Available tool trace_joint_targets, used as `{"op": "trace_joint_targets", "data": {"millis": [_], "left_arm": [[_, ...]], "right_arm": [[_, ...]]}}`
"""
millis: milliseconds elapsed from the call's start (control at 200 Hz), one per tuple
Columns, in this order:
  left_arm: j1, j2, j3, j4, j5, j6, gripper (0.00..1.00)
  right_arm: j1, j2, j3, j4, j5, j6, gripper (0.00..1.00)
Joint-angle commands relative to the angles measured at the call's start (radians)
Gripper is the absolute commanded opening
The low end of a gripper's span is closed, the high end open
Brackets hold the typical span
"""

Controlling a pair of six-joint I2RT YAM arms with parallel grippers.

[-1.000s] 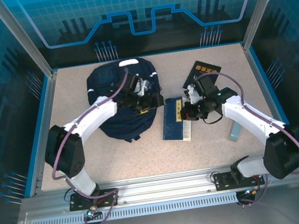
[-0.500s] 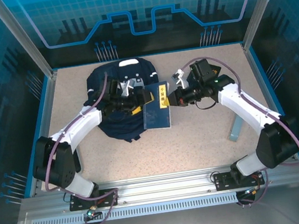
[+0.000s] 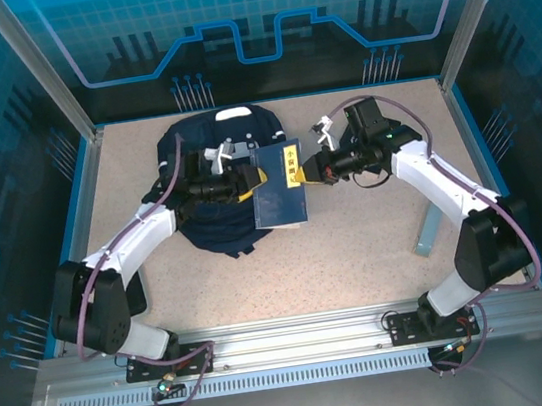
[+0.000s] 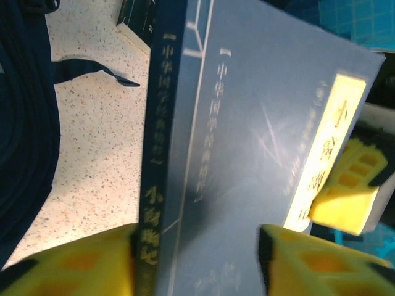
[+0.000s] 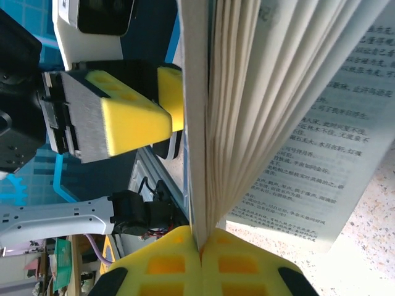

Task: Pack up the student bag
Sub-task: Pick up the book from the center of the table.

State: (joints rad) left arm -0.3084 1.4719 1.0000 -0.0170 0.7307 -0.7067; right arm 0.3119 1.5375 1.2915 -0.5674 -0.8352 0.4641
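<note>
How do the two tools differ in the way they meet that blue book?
The right tool is pinched shut on an edge of the blue book; the left tool has its jaws apart, straddling the spine end. The right tool is at the book's right side, the left tool at its left, above the student bag. Both have yellow pads.

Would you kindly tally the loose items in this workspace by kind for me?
backpack: 1
books: 2, the blue book and a dark book
grey-blue block: 1
black case: 1
total: 5
</note>
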Motion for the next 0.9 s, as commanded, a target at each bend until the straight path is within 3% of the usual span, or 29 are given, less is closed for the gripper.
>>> {"op": "trace_joint_targets", "data": {"millis": [0,205,305,370,445,580,715,890], "left_arm": [[-0.005,-0.072,-0.017,0.113,0.067,-0.022,0.43],[-0.003,-0.109,-0.021,0.115,0.018,-0.047,0.21],[-0.003,-0.134,-0.027,0.117,-0.035,-0.067,0.15],[-0.002,-0.149,-0.032,0.140,-0.071,-0.097,0.12],[-0.002,-0.155,-0.034,0.165,-0.113,-0.139,0.10],[-0.001,-0.149,-0.023,0.198,-0.189,-0.210,0.10],[-0.001,-0.160,-0.028,0.257,-0.273,-0.294,0.10],[-0.002,-0.174,-0.027,0.274,-0.398,-0.427,0.11]], "right_arm": [[-0.010,0.020,0.042,0.014,-0.025,0.011,0.00],[-0.010,0.039,0.061,0.043,-0.015,0.075,0.06],[-0.010,0.045,0.081,0.032,0.010,0.107,0.20],[-0.012,0.046,0.090,0.031,0.029,0.143,0.35],[-0.016,0.046,0.103,0.030,0.047,0.196,0.53],[-0.026,0.015,0.108,0.042,0.122,0.305,0.71],[-0.027,-0.033,0.065,0.091,0.167,0.442,0.79],[-0.018,-0.118,-0.117,0.346,0.182,0.717,0.85]]}}
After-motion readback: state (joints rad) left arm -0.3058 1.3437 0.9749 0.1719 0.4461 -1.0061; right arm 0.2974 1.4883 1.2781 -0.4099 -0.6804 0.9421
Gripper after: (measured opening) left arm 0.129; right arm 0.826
